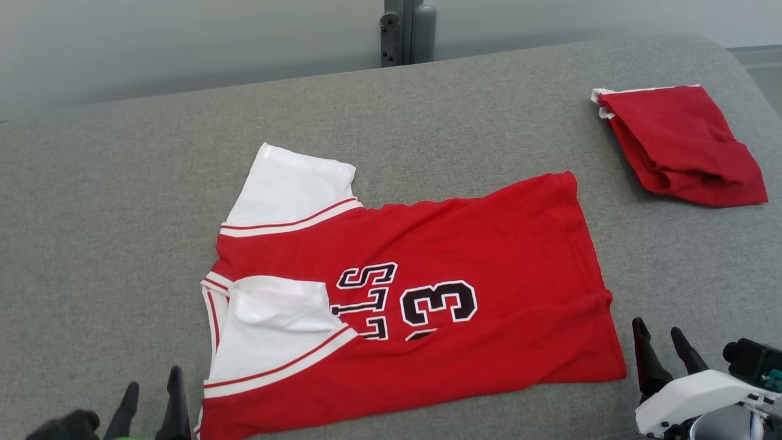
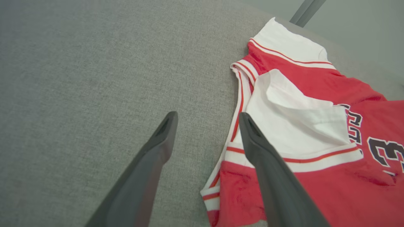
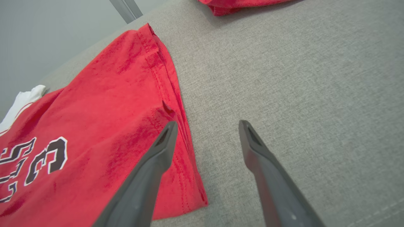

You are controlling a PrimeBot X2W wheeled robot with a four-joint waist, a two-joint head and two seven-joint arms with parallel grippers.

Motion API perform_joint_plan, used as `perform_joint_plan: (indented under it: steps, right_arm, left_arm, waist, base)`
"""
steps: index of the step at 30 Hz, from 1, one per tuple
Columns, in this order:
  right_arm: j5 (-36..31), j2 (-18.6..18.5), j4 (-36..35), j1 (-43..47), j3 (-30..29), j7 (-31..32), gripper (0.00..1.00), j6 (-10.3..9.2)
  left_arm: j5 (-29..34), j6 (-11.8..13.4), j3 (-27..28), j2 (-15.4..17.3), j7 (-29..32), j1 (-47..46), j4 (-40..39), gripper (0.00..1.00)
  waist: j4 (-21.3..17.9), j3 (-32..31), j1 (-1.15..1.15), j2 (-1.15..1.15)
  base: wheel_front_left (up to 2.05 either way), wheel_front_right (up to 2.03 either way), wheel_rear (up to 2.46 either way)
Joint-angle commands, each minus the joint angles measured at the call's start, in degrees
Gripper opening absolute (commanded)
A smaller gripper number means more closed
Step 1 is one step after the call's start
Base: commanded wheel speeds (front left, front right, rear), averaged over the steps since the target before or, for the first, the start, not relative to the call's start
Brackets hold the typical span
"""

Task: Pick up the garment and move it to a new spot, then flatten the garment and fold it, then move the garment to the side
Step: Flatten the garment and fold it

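The garment is a red jersey with white sleeves and black number lettering, lying folded lengthwise on the grey cushion, collar end to the left and hem to the right. My left gripper is open at the lower left, just off the jersey's collar corner; in the left wrist view my left gripper has one finger over the white sleeve. My right gripper is open at the lower right, beside the hem; in the right wrist view my right gripper straddles the hem edge, holding nothing.
A second red garment lies folded at the back right of the grey cushioned surface. A dark post stands behind the far edge. Bare cushion stretches to the left of the jersey and between the two garments.
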Motion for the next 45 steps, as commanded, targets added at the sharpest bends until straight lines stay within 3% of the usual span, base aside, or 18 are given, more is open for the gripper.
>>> perform_joint_plan:
  steps: [1,9,17,22,29,42,43,44,45]
  right_arm:
    - [-0.77,-0.08,-0.95,-0.97,-0.33,-0.60,1.00,-0.03]
    - [-2.30,-2.08,-5.47,-5.78,3.02,-0.79,1.00,-0.02]
    - [0.04,-5.03,-7.53,-12.68,10.51,-1.11,1.00,-0.02]
    - [1.53,-6.82,-7.90,-16.24,14.19,-2.07,1.00,-0.02]
    - [2.51,-8.31,-8.71,-19.61,17.25,-3.23,1.00,-0.03]
    - [3.97,-9.39,-8.36,-22.35,18.98,-5.09,1.00,-0.02]
    - [3.99,-9.57,-8.35,-22.55,19.00,-5.15,1.00,-0.02]
    - [4.02,-9.73,-8.35,-22.82,19.01,-5.16,1.00,-0.02]
    - [4.00,-9.96,-8.39,-23.15,19.03,-5.24,1.00,-0.02]
  left_arm:
    - [1.09,0.29,-0.06,1.24,0.49,-2.46,-0.67,1.00]
    - [6.72,-1.41,-5.22,5.17,5.86,-18.68,1.28,1.00]
    - [10.24,-4.39,-9.93,5.93,10.59,-38.45,14.67,1.00]
    - [11.67,-4.89,-11.30,5.26,11.59,-47.43,23.92,1.00]
    - [13.44,-4.99,-11.90,6.63,11.30,-56.01,33.67,1.00]
    - [16.02,-6.63,-15.17,7.60,12.51,-64.45,43.17,0.99]
    - [16.02,-6.65,-15.31,7.61,12.64,-64.61,43.68,0.77]
    - [16.12,-6.75,-15.48,7.68,12.81,-64.72,44.16,0.44]
    - [16.10,-6.82,-15.56,7.73,12.81,-64.84,44.57,0.30]
  waist:
    - [-0.24,0.12,0.00,0.00]
    - [-1.57,2.46,0.00,0.00]
    - [-3.97,8.38,0.00,0.00]
    - [-5.77,12.22,0.00,0.00]
    - [-8.11,16.30,0.00,0.00]
    - [-9.92,18.89,0.00,0.00]
    - [-9.96,18.93,0.00,0.00]
    - [-9.96,18.94,0.00,0.00]
    - [-9.94,18.93,0.00,0.00]
  base:
    - [0.00,0.00,0.00]
    - [0.00,0.00,0.00]
    - [0.00,0.00,0.00]
    - [0.00,0.00,0.00]
    - [0.00,0.00,0.00]
    - [0.00,0.00,0.00]
    - [0.00,0.00,0.00]
    - [0.00,0.00,0.00]
    - [0.00,0.00,0.00]
